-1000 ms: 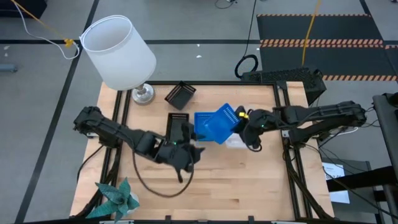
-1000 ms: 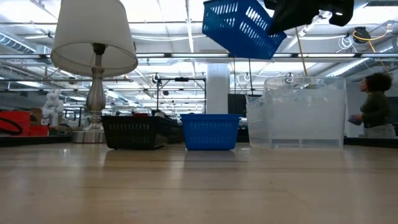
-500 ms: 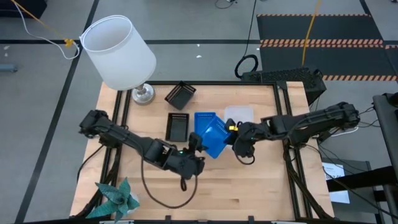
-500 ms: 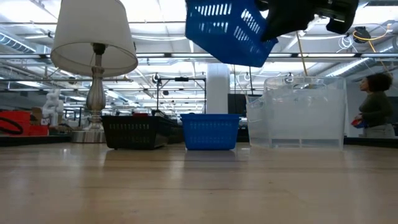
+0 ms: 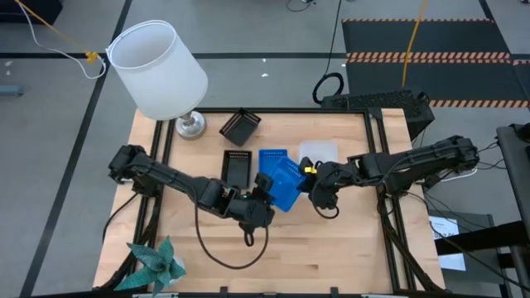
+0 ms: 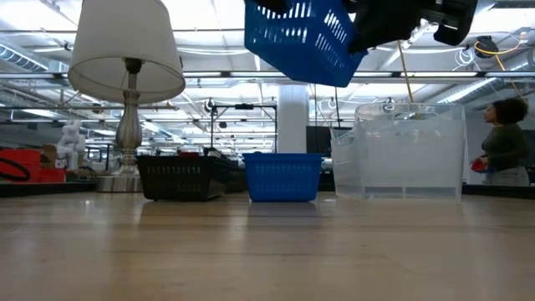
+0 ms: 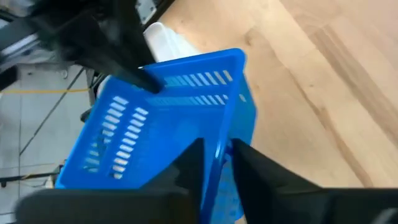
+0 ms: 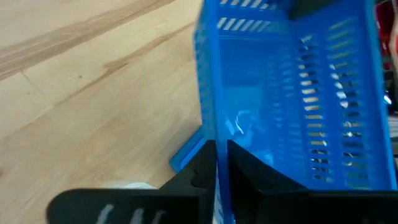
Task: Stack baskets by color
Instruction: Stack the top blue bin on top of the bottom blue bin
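A bright blue basket (image 5: 286, 184) with slotted walls hung tilted above the table's middle, over a second blue basket (image 6: 282, 176). The left gripper (image 7: 216, 163) and right gripper (image 8: 221, 163) were each clamped on opposite rims. Black baskets (image 5: 237, 168) sat beside.

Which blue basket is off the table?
The tilted blue basket, gripped by the left gripper and right gripper; the other blue basket sits on the table.
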